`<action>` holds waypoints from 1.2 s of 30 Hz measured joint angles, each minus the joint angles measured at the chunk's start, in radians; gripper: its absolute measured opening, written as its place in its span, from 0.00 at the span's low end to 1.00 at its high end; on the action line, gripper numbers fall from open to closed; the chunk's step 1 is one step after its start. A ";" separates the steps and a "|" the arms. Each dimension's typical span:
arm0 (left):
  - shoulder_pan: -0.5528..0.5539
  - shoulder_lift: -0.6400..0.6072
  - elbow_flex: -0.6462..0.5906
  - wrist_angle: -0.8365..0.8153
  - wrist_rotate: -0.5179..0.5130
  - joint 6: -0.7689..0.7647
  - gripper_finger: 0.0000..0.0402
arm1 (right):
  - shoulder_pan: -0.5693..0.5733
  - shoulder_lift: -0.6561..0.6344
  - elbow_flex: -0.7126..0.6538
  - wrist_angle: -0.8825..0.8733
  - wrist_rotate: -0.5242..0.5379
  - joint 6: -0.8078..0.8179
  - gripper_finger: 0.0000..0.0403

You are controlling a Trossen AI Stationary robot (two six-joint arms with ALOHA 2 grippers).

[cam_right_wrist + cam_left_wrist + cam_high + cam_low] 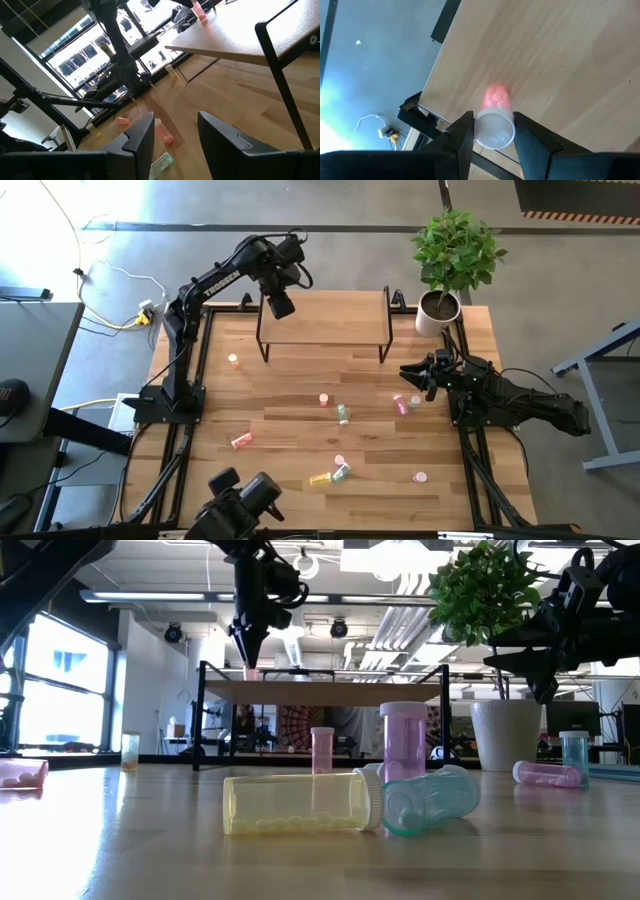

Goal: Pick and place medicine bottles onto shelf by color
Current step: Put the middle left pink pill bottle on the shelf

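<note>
Left gripper [492,131] had a pink bottle [495,125] pinched upright by its cap, hanging right over the shelf [330,315] near its left end. Right gripper [175,132] sat empty, jaws apart, off by the plant.

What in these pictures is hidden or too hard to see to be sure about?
- High view: the left gripper covers the pink bottle it holds over the shelf.
- Left wrist view: the cap hides whether the bottle's base touches the shelf.
- Low view: the yellow bottle and green bottle block the table behind them.
- High view: the right gripper looks empty; its fingertips are too small to be sure.
</note>
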 joint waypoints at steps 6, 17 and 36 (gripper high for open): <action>0.001 0.000 0.000 -0.002 0.005 0.000 0.29 | 0.000 0.000 0.000 0.000 0.000 0.000 0.35; -0.001 0.000 0.000 -0.002 0.006 0.008 0.29 | 0.000 0.000 0.000 0.000 0.000 0.000 0.35; -0.001 -0.001 0.000 0.013 -0.003 0.019 0.38 | 0.000 0.000 0.000 0.000 0.000 0.000 0.35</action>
